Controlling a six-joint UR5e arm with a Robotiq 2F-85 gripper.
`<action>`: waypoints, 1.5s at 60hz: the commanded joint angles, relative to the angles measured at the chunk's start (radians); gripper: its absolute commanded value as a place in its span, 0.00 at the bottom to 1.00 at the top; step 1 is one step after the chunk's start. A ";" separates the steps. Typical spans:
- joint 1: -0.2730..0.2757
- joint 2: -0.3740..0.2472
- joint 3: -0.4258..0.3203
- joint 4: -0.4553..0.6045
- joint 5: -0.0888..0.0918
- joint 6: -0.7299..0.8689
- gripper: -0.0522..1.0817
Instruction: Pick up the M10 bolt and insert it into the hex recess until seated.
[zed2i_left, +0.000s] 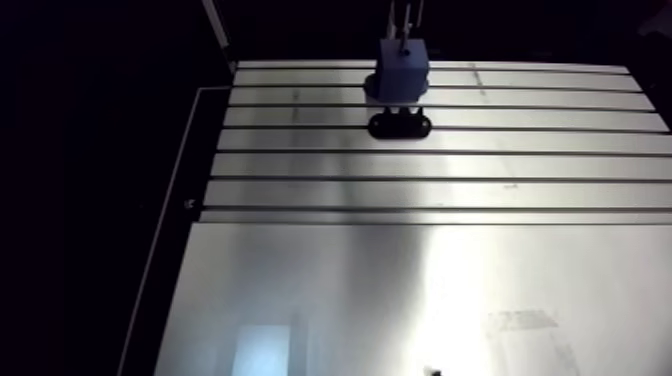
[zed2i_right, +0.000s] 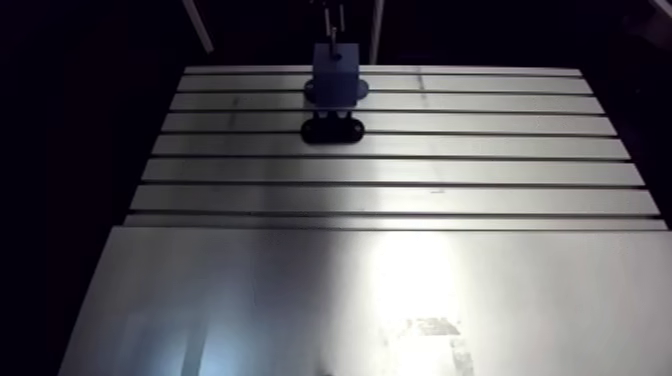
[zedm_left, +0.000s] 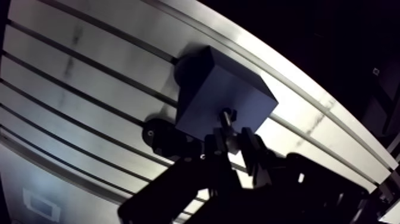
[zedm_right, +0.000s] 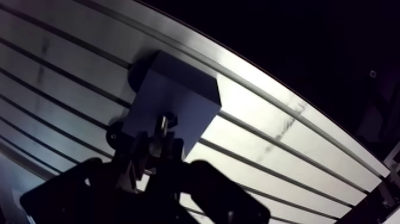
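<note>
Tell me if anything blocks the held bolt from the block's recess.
Nothing visible does. The slim metal bolt, pinched in the two-finger gripper, points at the dark recess atop the dark-blue cuboid block, with no object between.

The robot's pincer, seen in the wrist view, is a black, blocky unit with a broad, matte, angular housing. Its two fingers are dark, narrow and square-edged, with pale metallic glints along their inner faces. A small bright spot, screw or marking, shows on the housing.
</note>
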 joint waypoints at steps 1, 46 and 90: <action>-0.002 0.002 0.000 0.000 0.000 0.000 0.73; -0.006 0.002 0.001 -0.001 0.001 -0.003 0.73; -0.008 0.010 0.007 -0.002 0.002 -0.001 0.73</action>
